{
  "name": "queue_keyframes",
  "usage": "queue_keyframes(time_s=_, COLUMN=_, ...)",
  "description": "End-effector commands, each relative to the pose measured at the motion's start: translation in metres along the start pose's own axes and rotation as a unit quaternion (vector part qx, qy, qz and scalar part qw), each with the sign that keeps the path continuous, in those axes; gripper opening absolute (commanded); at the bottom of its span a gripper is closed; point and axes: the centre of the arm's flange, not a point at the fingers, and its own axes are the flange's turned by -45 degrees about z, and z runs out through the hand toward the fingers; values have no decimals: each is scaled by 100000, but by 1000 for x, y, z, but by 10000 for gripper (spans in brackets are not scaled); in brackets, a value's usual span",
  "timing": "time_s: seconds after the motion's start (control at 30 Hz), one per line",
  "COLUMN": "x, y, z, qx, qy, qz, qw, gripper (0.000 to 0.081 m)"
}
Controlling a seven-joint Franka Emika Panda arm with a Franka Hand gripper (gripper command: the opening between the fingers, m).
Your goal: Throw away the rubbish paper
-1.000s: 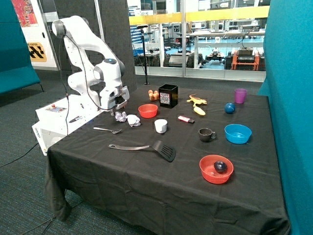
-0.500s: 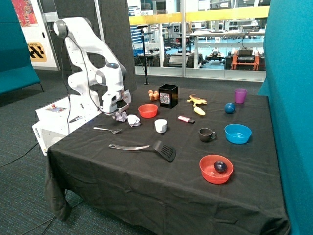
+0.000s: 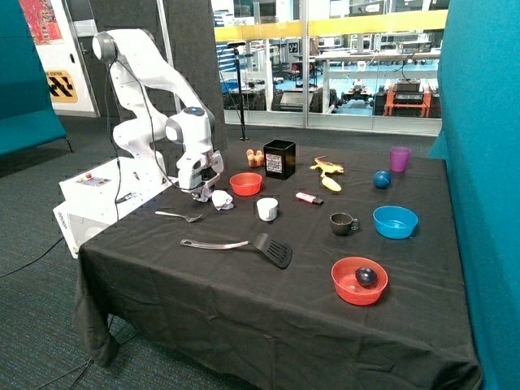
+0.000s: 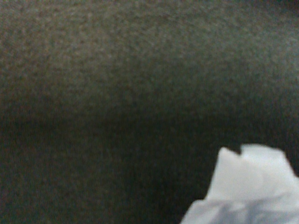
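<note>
One crumpled white paper ball (image 3: 221, 200) lies on the black tablecloth (image 3: 244, 292) beside the red bowl (image 3: 245, 184). The second paper ball is mostly hidden under my gripper (image 3: 201, 192), which is lowered to the cloth right beside the visible ball. In the wrist view a piece of crumpled white paper (image 4: 247, 186) shows at the picture's edge against the dark cloth, very close to the camera. My fingers do not show in the wrist view.
A black box (image 3: 279, 158) stands behind the red bowl. A white cup (image 3: 266, 209), a fork (image 3: 179, 215) and a black spatula (image 3: 244, 246) lie near the paper. Farther off are a dark mug (image 3: 342, 223), a blue bowl (image 3: 395, 221) and a second red bowl (image 3: 359, 280).
My gripper has moved toward the red bowl and come down over the paper ball nearest the table's edge, which it now mostly covers. The other ball has not moved.
</note>
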Motion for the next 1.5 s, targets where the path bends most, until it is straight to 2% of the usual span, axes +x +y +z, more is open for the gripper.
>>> queue_keyframes(time_s=0.0, x=-7, y=-8, z=1, qx=98, qy=45, qz=696, qw=99998, gripper=672)
queue_keyframes(time_s=0.23, x=-16, y=-8, z=1, qx=98, qy=45, qz=385, qw=99999, gripper=660)
queue_keyframes(time_s=0.33, x=-19, y=-7, z=1, qx=98, qy=45, qz=525, qw=99999, gripper=614)
queue_keyframes(time_s=0.43, x=-21, y=-6, z=1, qx=98, qy=45, qz=978, qw=99995, gripper=461)
queue_keyframes(time_s=0.53, x=-21, y=-7, z=0, qx=98, qy=45, qz=867, qw=99996, gripper=158)
queue_keyframes(time_s=0.57, x=-20, y=-7, z=-1, qx=98, qy=45, qz=265, qw=100000, gripper=79)
queue_keyframes(time_s=0.6, x=-19, y=-7, z=-2, qx=98, qy=45, qz=265, qw=100000, gripper=40)
queue_keyframes(time_s=0.63, x=-14, y=-16, z=10, qx=107, qy=16, qz=27850, qw=96044, gripper=20)
queue_keyframes(time_s=0.7, x=-9, y=-22, z=19, qx=107, qy=17, qz=26976, qw=96293, gripper=5)
queue_keyframes(time_s=0.8, x=-7, y=-24, z=21, qx=107, qy=17, qz=27312, qw=96198, gripper=1)
queue_keyframes(time_s=0.9, x=-6, y=-24, z=21, qx=107, qy=17, qz=27089, qw=96261, gripper=0)
queue_keyframes(time_s=0.93, x=-5, y=-24, z=21, qx=107, qy=17, qz=27269, qw=96210, gripper=0)
queue_keyframes(time_s=0.97, x=-5, y=-24, z=21, qx=107, qy=17, qz=27003, qw=96285, gripper=0)
queue_keyframes(time_s=1.0, x=-4, y=-24, z=22, qx=107, qy=16, qz=28543, qw=95840, gripper=0)
queue_keyframes(time_s=1.03, x=-4, y=-24, z=21, qx=107, qy=18, qz=26781, qw=96347, gripper=0)
queue_keyframes(time_s=1.1, x=-4, y=-24, z=21, qx=107, qy=18, qz=26614, qw=96393, gripper=0)
queue_keyframes(time_s=1.13, x=-4, y=-24, z=21, qx=107, qy=17, qz=27256, qw=96214, gripper=0)
queue_keyframes(time_s=1.17, x=-4, y=-24, z=21, qx=107, qy=18, qz=26757, qw=96354, gripper=0)
queue_keyframes(time_s=1.2, x=-4, y=-24, z=21, qx=107, qy=18, qz=26836, qw=96332, gripper=0)
queue_keyframes(time_s=1.23, x=-4, y=-25, z=21, qx=107, qy=17, qz=27292, qw=96204, gripper=0)
queue_keyframes(time_s=1.27, x=-4, y=-25, z=21, qx=107, qy=17, qz=26908, qw=96312, gripper=0)
queue_keyframes(time_s=1.3, x=-10, y=-17, z=9, qx=98, qy=45, qz=898, qw=99996, gripper=0)
queue_keyframes(time_s=1.33, x=-7, y=-21, z=15, qx=107, qy=17, qz=27062, qw=96268, gripper=0)
queue_keyframes(time_s=1.4, x=-5, y=-25, z=19, qx=107, qy=17, qz=27009, qw=96284, gripper=0)
queue_keyframes(time_s=1.47, x=-4, y=-27, z=17, qx=107, qy=17, qz=27683, qw=96092, gripper=0)
